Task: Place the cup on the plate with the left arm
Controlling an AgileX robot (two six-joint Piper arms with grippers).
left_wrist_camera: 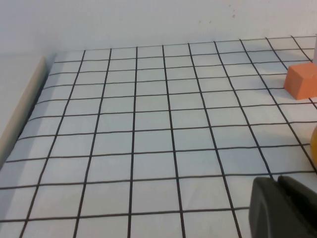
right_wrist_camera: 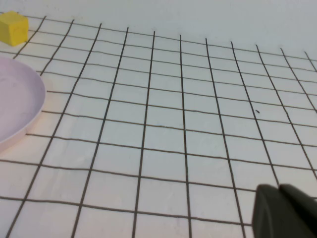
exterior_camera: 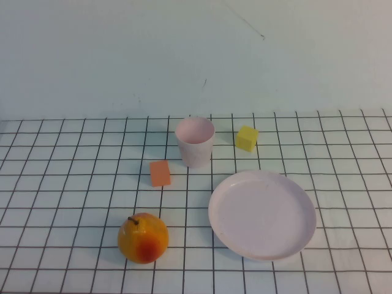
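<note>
The pale pink cup [exterior_camera: 195,142] stands upright on the gridded cloth, behind and left of the pale pink plate [exterior_camera: 262,214]. The plate's rim also shows in the right wrist view [right_wrist_camera: 17,106]. Neither arm shows in the high view. My left gripper [left_wrist_camera: 277,186] shows only in its wrist view, shut and empty, held well above bare cloth, away from the cup. My right gripper [right_wrist_camera: 278,194] shows only in its wrist view, shut and empty, over cloth to the right of the plate.
An orange block [exterior_camera: 160,173] lies left of the cup and shows in the left wrist view [left_wrist_camera: 302,81]. A yellow cube [exterior_camera: 246,138] sits right of the cup. An orange-yellow fruit [exterior_camera: 143,237] stands at front left. A white wall runs behind the table.
</note>
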